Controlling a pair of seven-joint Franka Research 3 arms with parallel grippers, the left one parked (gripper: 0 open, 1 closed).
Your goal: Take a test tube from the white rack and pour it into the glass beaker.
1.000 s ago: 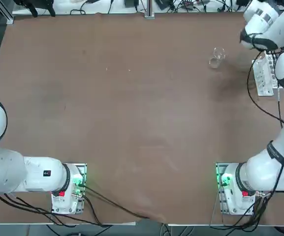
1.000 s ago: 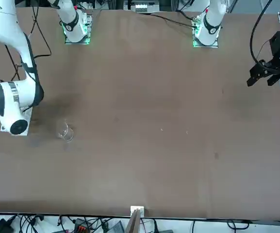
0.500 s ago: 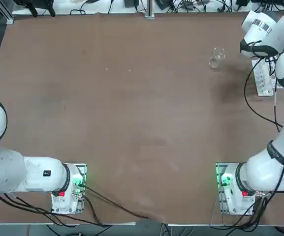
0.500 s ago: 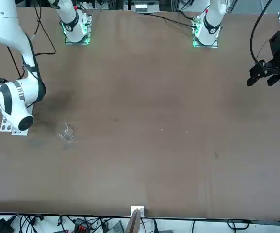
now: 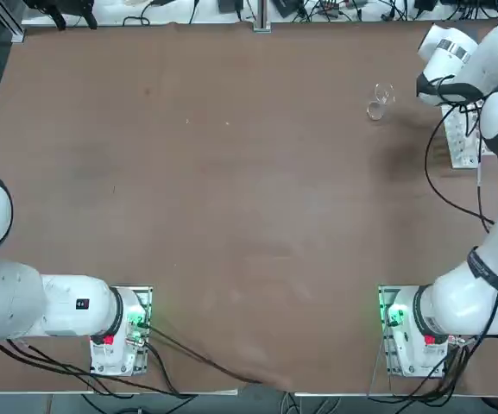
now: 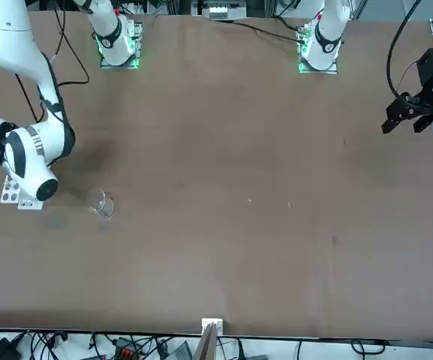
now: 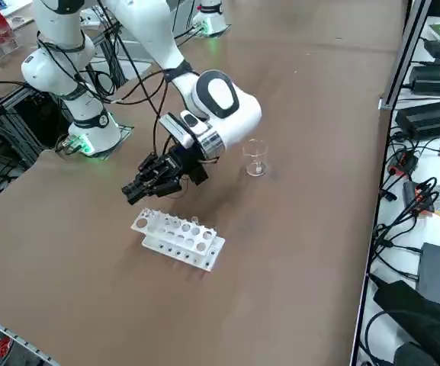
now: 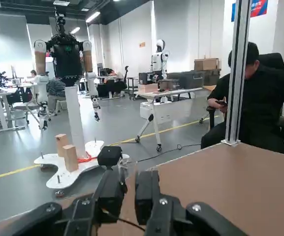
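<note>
Test tube first: in the top view none can be made out. The white rack (image 5: 463,136) lies near the counter's (image 5: 231,172) right edge, its long axis running away from the robot, half hidden under the right arm's wrist. The glass beaker (image 5: 380,100) stands apart from it, toward the counter's middle.

From the front, the white rack (image 6: 12,196) peeks out below the arm's wrist, and the glass beaker (image 6: 100,203) stands upright beside it, not touching. The fingers themselves are hard to read here.

From the right side, the picture is clearest. The right gripper (image 7: 136,191) hangs above the counter, just off the white rack's (image 7: 178,237) far end, pointing roughly level rather than down. Its fingers (image 7: 133,186) are nearly closed, though no tube can be seen between them from here. A small clear stub stands in one of the rack's holes near its middle, possibly a tube; I cannot be sure. The glass beaker (image 7: 255,158) sits beyond the arm's wrist, on the other side from the rack.

In the wrist view, the fingers (image 8: 146,194) are shut on what looks like a thin clear tube, aimed out over the counter edge toward the room, where a seated person (image 8: 260,98) shows.

So the rack lies below and just beside the fingers, and the wrist probably must tip downward over the holes.
</note>
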